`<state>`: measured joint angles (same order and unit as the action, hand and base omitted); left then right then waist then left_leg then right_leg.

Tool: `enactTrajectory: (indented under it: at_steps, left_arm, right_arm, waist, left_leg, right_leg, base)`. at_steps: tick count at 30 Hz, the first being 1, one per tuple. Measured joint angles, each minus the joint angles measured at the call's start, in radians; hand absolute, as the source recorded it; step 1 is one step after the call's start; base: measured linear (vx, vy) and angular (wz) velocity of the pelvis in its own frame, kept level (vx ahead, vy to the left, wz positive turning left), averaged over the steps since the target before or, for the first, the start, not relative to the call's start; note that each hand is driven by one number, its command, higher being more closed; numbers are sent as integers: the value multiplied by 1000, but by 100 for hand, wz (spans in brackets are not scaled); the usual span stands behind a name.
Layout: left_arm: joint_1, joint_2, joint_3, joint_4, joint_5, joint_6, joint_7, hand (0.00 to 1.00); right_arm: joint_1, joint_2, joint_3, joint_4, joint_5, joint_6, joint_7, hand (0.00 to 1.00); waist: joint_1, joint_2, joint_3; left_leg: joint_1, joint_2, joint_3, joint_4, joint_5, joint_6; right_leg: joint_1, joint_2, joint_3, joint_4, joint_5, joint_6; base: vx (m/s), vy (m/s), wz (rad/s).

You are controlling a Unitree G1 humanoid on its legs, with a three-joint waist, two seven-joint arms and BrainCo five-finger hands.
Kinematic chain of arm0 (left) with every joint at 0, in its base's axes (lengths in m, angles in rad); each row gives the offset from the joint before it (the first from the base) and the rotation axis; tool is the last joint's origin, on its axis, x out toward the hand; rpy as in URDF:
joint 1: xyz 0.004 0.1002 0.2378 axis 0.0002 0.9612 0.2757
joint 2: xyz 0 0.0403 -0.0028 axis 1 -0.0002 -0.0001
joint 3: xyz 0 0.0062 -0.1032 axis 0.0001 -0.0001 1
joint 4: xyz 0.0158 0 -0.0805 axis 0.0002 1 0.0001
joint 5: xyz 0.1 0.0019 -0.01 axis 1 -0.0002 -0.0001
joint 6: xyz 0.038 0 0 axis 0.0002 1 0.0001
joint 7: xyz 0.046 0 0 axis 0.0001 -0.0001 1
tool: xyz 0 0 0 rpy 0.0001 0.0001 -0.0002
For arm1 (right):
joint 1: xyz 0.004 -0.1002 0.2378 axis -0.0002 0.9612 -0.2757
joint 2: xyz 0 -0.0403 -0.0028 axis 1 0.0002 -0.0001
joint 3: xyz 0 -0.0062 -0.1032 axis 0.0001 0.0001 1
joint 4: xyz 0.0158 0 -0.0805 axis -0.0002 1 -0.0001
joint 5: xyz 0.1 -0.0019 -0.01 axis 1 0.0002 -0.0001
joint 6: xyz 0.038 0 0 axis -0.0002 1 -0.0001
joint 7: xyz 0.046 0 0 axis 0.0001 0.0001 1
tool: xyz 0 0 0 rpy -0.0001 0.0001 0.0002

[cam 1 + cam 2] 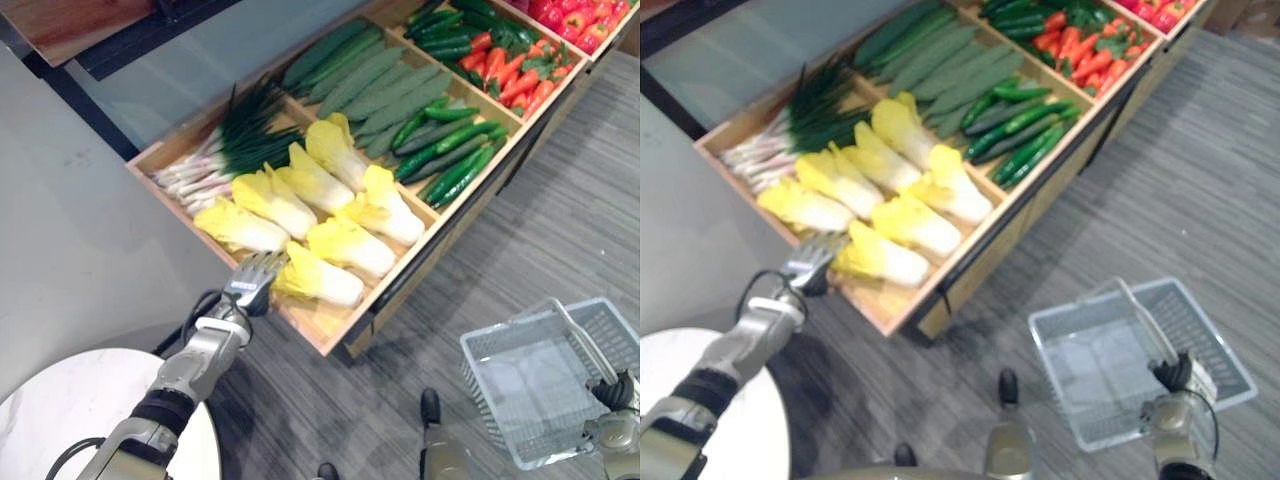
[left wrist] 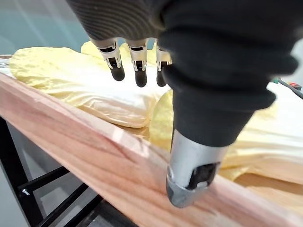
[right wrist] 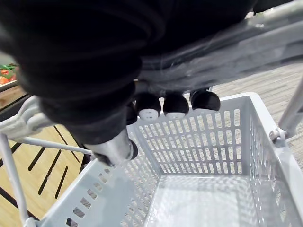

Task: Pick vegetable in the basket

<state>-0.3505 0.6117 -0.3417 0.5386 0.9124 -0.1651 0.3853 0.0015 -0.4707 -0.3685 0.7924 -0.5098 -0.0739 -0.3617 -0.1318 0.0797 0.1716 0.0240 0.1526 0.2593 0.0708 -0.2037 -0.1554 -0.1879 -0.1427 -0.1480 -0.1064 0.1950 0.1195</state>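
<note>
Our left hand (image 1: 252, 285) hovers at the near corner of the wooden display tray (image 2: 94, 156), its fingers (image 2: 116, 71) straight and released, holding nothing. Its thumb (image 2: 189, 179) hangs over the tray's raised rim, which runs under the palm. The nearest napa cabbage (image 1: 325, 283) lies in the tray just past the fingertips. We cannot tell whether they touch it. More napa cabbages (image 1: 350, 215) crowd close beyond it, leaf against leaf. Further out from the hand lie scallions (image 1: 230, 145), long dull-green vegetables (image 1: 370, 80) and cucumbers (image 1: 450, 160). A round white table (image 1: 60, 410) sits below the left forearm.

Our right hand (image 1: 1177, 375) is well apart on the other side. Its fingers (image 3: 175, 105) are clenched round the handle (image 3: 274, 33) of a grey plastic basket (image 3: 203, 146) that hangs over the carpet.
</note>
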Motion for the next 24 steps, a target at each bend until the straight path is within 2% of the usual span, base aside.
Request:
enactTrajectory:
  at_steps: [9,11,14,18,21,24]
  left_arm:
    - [-28,-54,58,5,-8,44,2,0]
    - [-54,-65,80,-7,-46,46,6,0]
    - [-86,-65,85,-51,-47,45,22,0]
    - [-97,-69,81,-121,-57,38,23,0]
    - [-97,-69,60,-196,-85,28,-1,0]
    - [-94,-56,6,-281,-85,-18,-32,0]
  right_arm:
    - [-17,35,-40,10,8,10,0,100]
    - [-20,53,-57,10,9,16,0,100]
    - [-23,65,-57,10,9,21,0,100]
    - [-21,66,-57,23,9,29,0,100]
    - [-19,66,-60,36,9,33,0,100]
    - [-14,66,-80,36,9,43,0,100]
  waist:
    - [2,-1,5]
    - [2,-5,8]
    - [2,-10,11]
    - [1,-11,11]
    - [5,-12,12]
    - [13,-12,12]
  left_leg:
    - [1,-20,-2,1,1,2]
    - [1,-22,-3,2,2,4]
    - [1,-23,-4,2,3,5]
    - [3,-22,-4,1,3,5]
    - [0,-25,-7,2,3,5]
    - [-4,-28,-14,3,3,6]
  right_leg:
    - [2,-22,-6,0,13,4]
    - [3,-27,-6,0,14,5]
    - [3,-29,-6,0,15,5]
    - [4,-27,-6,0,15,5]
    - [5,-26,-5,0,15,5]
    - [5,-29,-4,0,16,6]
  base:
    - [0,0,0]
    - [-15,-6,1]
    - [0,0,0]
    - [0,0,0]
    - [9,-6,3]
    - [9,-7,4]
